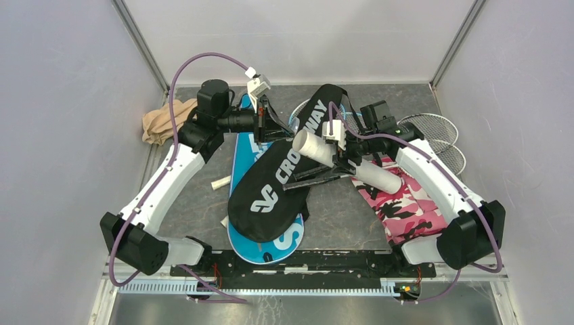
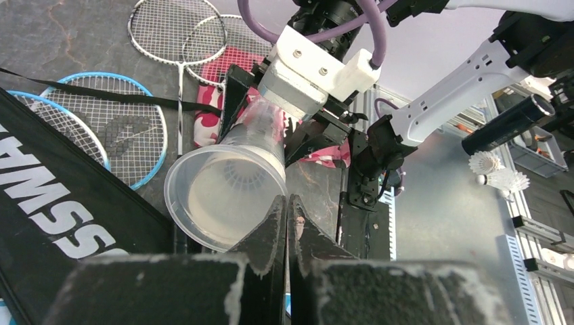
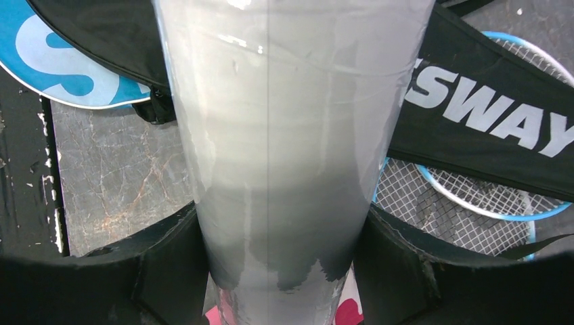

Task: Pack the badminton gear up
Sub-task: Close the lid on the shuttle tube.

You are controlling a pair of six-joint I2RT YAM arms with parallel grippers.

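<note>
Above black CROSSWAY cover point(image 1: 284, 169), your right claw point(image 3: 284, 277) clamps white tube point(image 1: 318, 150), held tilted, open mouth facing your left claw point(image 2: 287, 210). Left claw shut on edge of tube's clear lid, fingertips just beside tube's rim. One shuttlecock point(image 2: 241, 178) visible deep inside tube. Blue SPORT cover point(image 1: 271, 247) lies beneath black cover. Blue racket point(image 2: 101, 122) pokes from under black cover; silver rackets point(image 1: 433, 135) lie right of it. Tan cloth point(image 1: 161, 122) sits well left of it.

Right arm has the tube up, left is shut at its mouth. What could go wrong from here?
1. The left gripper, shut, sits right at the rim of the tube. An off-centre push could twist the smooth tube in the right gripper.
2. A shuttlecock shows inside the open tube. If the mouth dips, it may slide out.
</note>
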